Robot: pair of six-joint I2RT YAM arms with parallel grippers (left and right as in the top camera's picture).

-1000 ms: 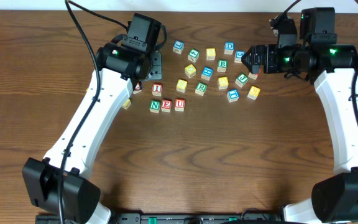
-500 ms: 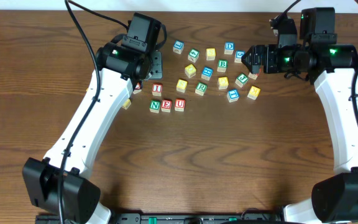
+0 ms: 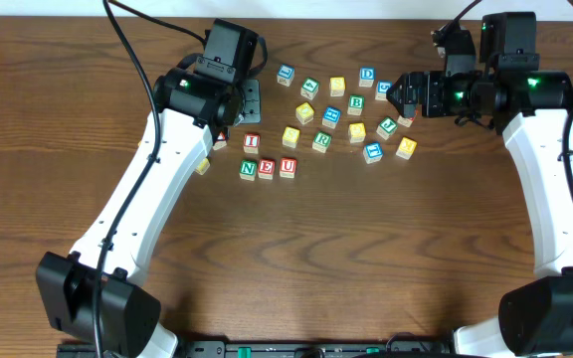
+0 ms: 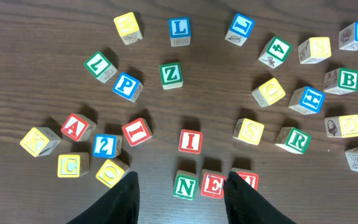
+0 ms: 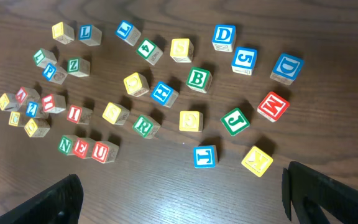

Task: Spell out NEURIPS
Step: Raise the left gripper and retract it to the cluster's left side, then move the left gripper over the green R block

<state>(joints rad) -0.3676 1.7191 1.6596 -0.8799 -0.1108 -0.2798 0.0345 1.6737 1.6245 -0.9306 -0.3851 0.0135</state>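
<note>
Nothing has shifted in the last second, and both arms hang still. The green-lettered wooden N cube (image 4: 185,185), red-lettered E cube (image 4: 213,184) and red-lettered U cube (image 3: 287,166) sit touching in a row left of centre on the brown wooden table (image 3: 366,259). The left gripper (image 4: 183,186) hovers over them, spread and empty. The right gripper (image 5: 179,193) is also splayed and empty. The green-lettered R cube (image 4: 294,140), lying to the right, is probably next.

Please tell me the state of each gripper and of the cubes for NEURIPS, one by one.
Left gripper: open, empty.
Right gripper: open, empty.
N, E, U: placed side by side in a row.
R: loose, not placed.
I: loose, not placed.
P: loose, not placed.
S: loose, not placed.
</note>
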